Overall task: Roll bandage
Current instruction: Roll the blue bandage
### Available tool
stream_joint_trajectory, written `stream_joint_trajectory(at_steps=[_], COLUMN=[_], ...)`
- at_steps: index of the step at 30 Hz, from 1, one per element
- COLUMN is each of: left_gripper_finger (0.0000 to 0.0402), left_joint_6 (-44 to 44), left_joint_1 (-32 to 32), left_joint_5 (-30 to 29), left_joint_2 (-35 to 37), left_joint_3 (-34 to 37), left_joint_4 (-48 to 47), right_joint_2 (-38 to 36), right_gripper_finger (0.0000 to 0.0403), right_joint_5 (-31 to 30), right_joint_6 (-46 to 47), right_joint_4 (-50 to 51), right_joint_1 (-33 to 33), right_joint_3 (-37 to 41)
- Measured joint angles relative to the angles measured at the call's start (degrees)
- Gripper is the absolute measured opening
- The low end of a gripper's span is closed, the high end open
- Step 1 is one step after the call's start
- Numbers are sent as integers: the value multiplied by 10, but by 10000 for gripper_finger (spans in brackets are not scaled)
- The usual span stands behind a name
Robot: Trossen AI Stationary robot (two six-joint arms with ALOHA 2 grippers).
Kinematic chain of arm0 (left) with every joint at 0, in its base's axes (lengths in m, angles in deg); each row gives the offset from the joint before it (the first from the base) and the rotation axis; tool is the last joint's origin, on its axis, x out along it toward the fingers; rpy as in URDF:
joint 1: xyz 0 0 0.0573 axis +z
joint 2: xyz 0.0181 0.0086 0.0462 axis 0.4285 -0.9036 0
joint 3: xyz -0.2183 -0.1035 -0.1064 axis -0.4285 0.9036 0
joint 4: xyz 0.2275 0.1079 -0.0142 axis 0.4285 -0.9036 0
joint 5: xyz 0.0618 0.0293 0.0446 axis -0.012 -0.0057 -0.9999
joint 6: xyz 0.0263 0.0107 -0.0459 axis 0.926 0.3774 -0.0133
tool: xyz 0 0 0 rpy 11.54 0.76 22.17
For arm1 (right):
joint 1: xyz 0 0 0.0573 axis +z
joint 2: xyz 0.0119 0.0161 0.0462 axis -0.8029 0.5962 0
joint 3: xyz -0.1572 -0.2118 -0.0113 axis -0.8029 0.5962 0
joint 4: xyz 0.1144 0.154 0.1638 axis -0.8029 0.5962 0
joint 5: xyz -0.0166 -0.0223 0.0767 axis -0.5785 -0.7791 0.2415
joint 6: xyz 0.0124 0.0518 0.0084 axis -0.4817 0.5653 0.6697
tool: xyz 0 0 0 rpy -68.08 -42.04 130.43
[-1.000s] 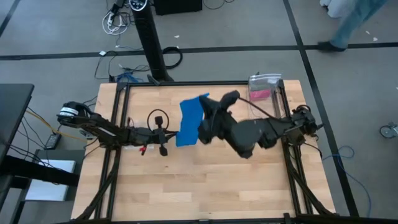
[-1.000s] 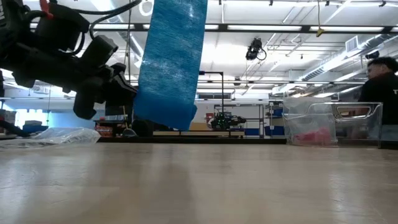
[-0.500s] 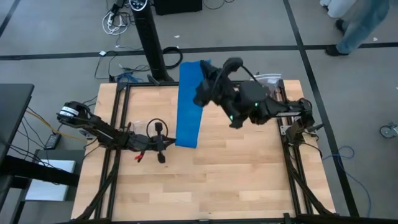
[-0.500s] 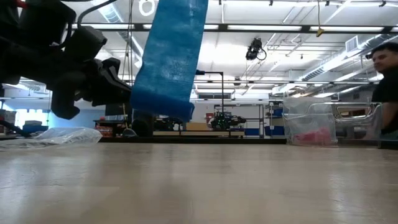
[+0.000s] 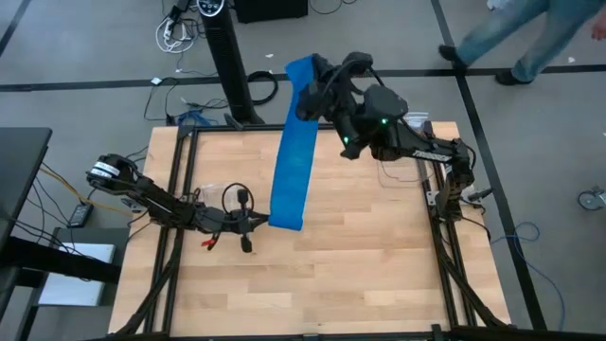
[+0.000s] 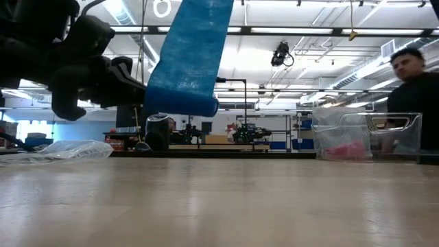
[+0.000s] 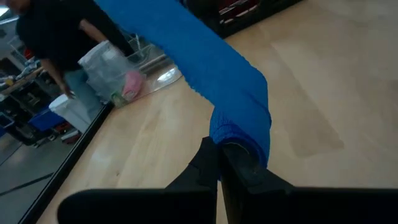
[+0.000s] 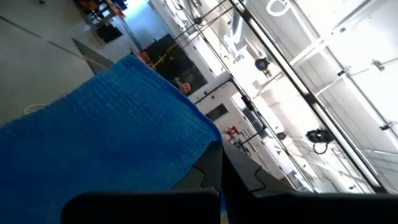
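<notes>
While the left arm lies low along the table's left side, its left gripper (image 5: 254, 221) is pinched tight on the lower end of the bandage (image 5: 290, 156), where the blue fabric curls into a small fold just above the wood; the wrist view shows the fingertips (image 7: 239, 163) pressed together on that curled end (image 7: 239, 127). Strip runs taut, flat and unrolled, slanting from there up and toward the table's far edge. From table height it hangs clear of the tabletop (image 6: 219, 199), bottom edge (image 6: 182, 103) off the surface. Further right, the right gripper (image 5: 308, 95) is raised high over the far edge, clamped shut on the strip's upper end (image 8: 118, 143). At the far right corner sits a clear plastic bin (image 6: 363, 137) with something pink inside. A person (image 6: 415, 103) stands behind it, beyond the table.
</notes>
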Motion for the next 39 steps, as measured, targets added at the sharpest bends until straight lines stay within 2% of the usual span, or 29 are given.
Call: stream_joint_trajectory(at_steps=[8, 17, 26, 32, 39], left_gripper_finger=[6, 6, 6, 6, 6], left_joint_6=[2, -37, -90, -89, -46], left_joint_1=[-23, -30, -28, -52, -109], left_joint_5=[12, 4, -116, -119, -139], left_joint_2=[0, 0, 0, 0, 0], left_joint_3=[-45, -48, -48, -48, -84], left_joint_4=[-44, -74, -115, -125, -122], right_joint_2=[0, 0, -3, -24, -26], right_gripper_finger=[0, 0, 0, 0, 0], right_joint_5=[20, 18, 7, 7, 12], right_joint_6=[11, -2, -43, -44, 30], right_joint_4=[11, -11, -64, -69, 38], right_joint_1=[-55, -103, -94, -94, -119], right_joint_3=[0, 1, 1, 0, 0])
